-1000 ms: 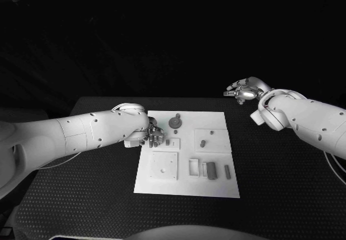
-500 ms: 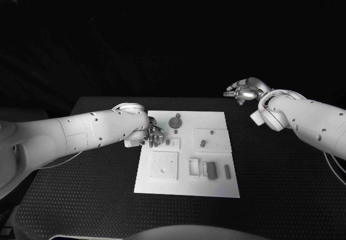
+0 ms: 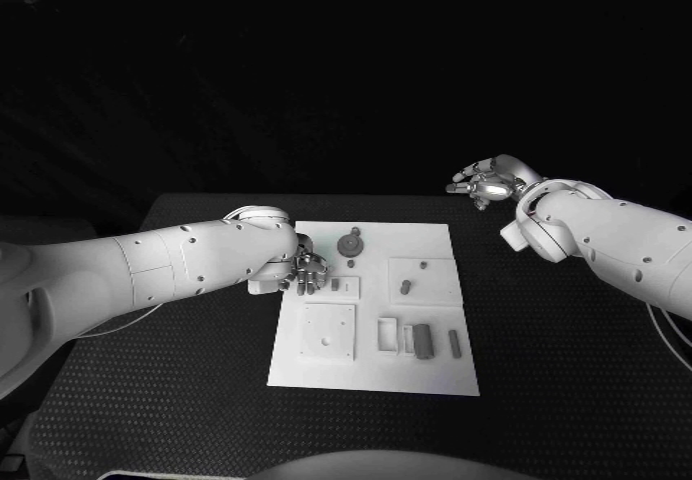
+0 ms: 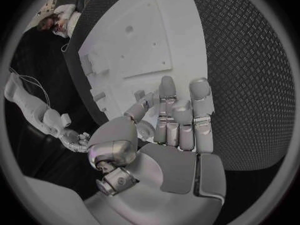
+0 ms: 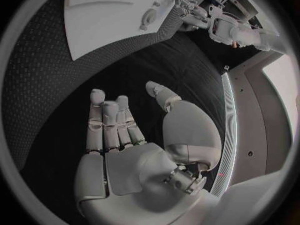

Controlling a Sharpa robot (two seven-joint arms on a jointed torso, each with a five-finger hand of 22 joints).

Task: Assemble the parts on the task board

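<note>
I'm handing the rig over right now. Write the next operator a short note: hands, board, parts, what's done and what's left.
Left hand: at the left edge of the task board, fingers over it, nothing seen in its grasp.
Right hand: raised beyond the board's far right corner, empty, fingers apart.
Parts: a round part near the far edge, a small part in the middle, two long parts lying side by side near the right edge.
Done: cannot tell.
Left: loose parts not yet placed.

Two white arms with smooth rounded shells dotted by small dark screw holes. Each ends in a silver metallic hand: left hand (image 3: 307,270), right hand (image 3: 488,183). Segmented fingers (image 4: 167,116) have paler, rounded tips.
</note>
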